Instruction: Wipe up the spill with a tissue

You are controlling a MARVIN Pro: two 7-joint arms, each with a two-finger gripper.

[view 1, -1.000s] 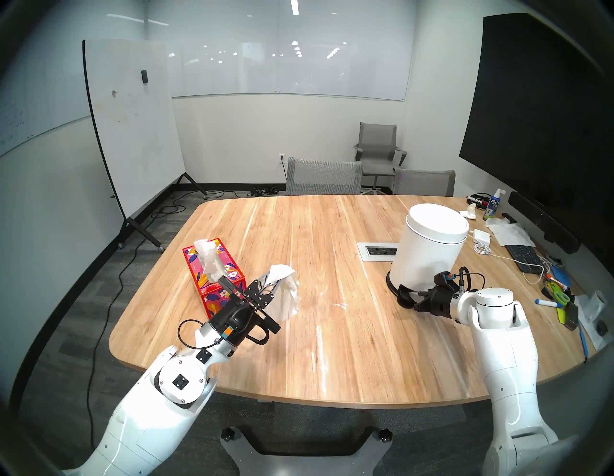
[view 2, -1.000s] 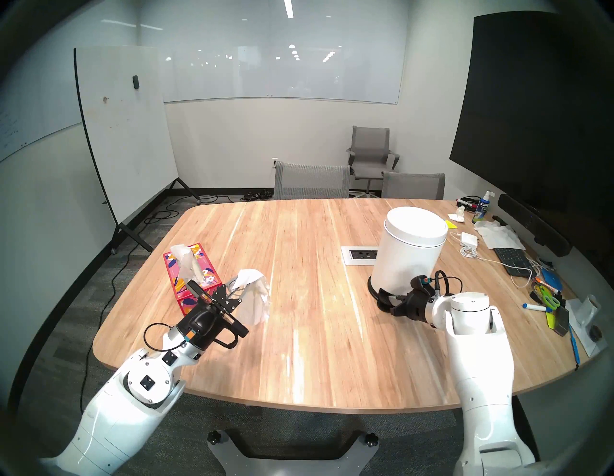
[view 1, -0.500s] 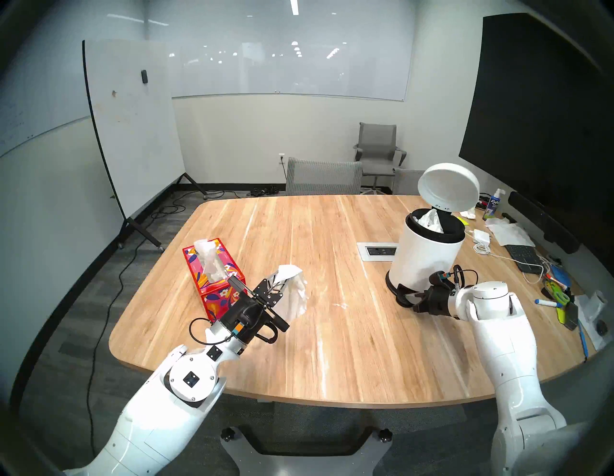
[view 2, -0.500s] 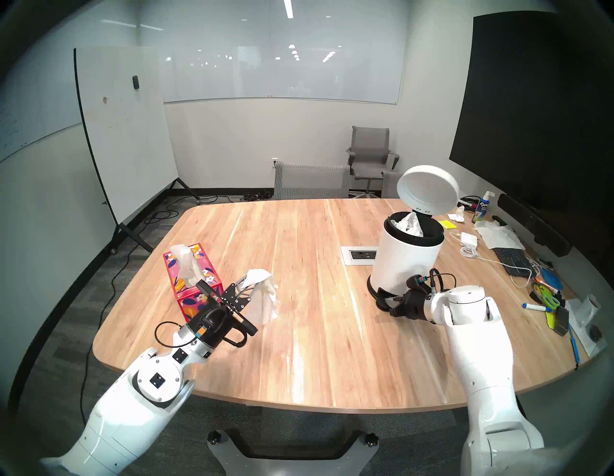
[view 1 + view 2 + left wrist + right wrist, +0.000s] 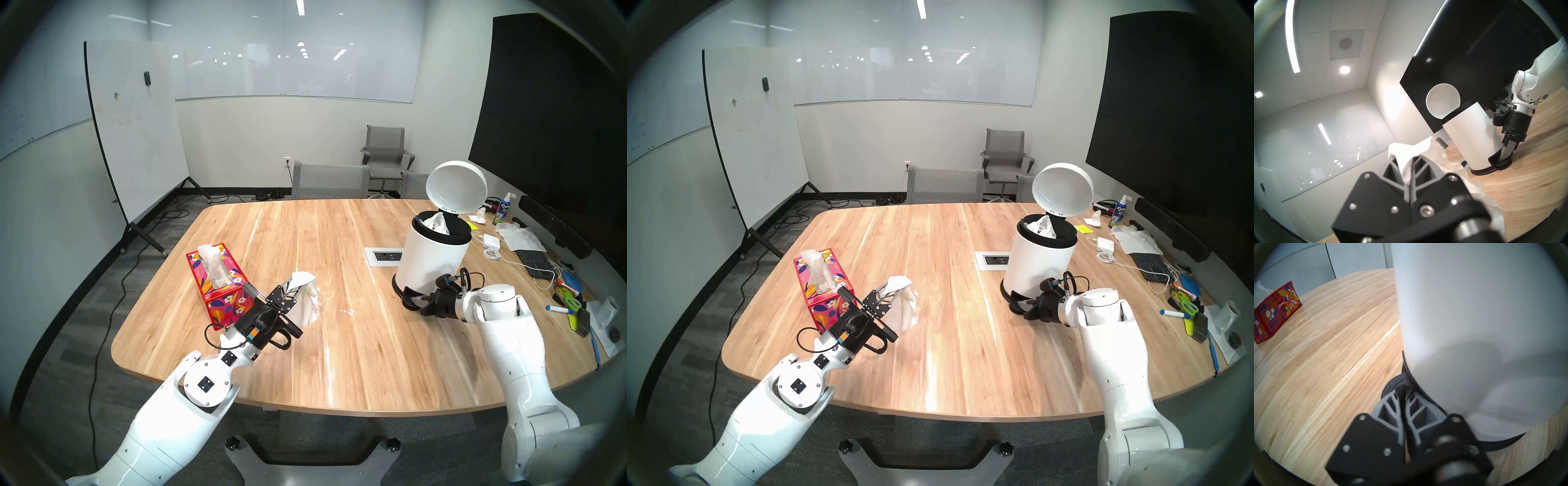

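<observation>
The left gripper (image 5: 294, 284) is pinched tight on the tissue (image 5: 307, 302) and holds it up off the table (image 5: 373, 356), so the crumpled sheet hangs free and drips on nothing. The right gripper (image 5: 416, 300) is shut with nothing in it, and its tips push down on the black pedal (image 5: 1395, 387) at the foot of the bin (image 5: 431, 261). That is why the lid (image 5: 456, 190) stands open, with old tissues showing inside. The bin looks ready for the used tissue. A small wet smear of the spill (image 5: 346, 311) shows on the table between the tissue and the bin. The box (image 5: 219, 281) sits just beside the left gripper, handy for a fresh sheet.
</observation>
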